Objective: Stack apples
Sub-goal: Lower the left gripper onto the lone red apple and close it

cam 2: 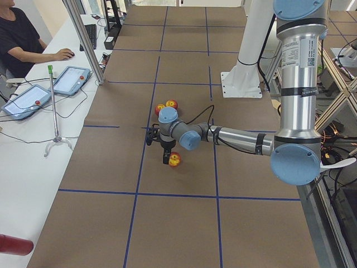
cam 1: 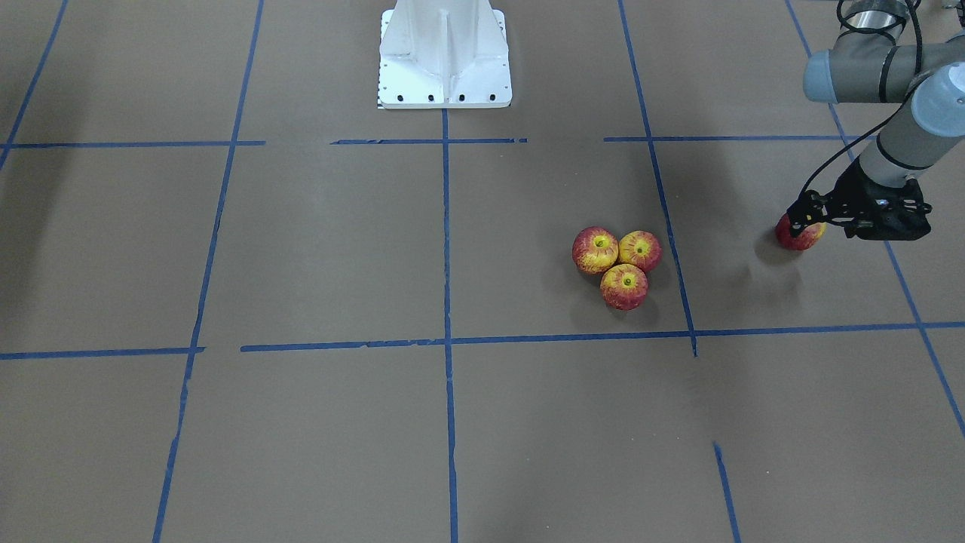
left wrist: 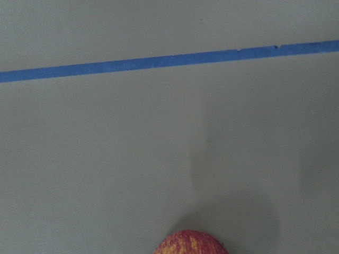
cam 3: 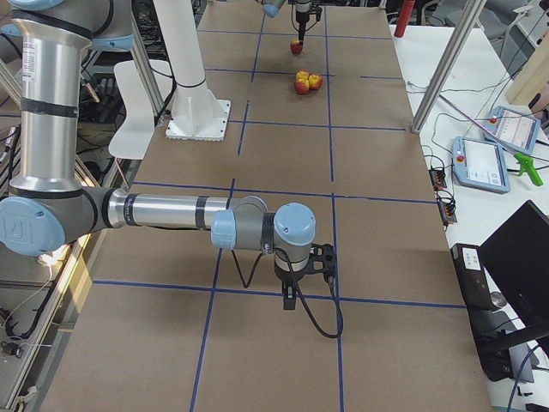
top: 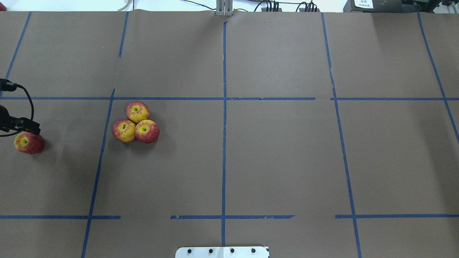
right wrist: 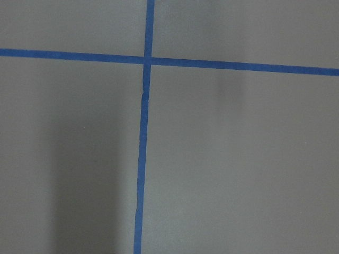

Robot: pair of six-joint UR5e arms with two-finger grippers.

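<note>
Three red-and-yellow apples sit touching in a tight cluster on the brown table, stem dimples up; the cluster also shows in the overhead view. A fourth apple lies alone on the table toward my left side. My left gripper hovers just above and behind it, looks open, and holds nothing. The left wrist view shows only that apple's top at its bottom edge. My right gripper hangs low over bare table far from the apples; I cannot tell whether it is open.
The white robot base stands at the table's robot side. Blue tape lines mark a grid on the brown paper. An operator sits at a side bench with tablets, beside a metal post.
</note>
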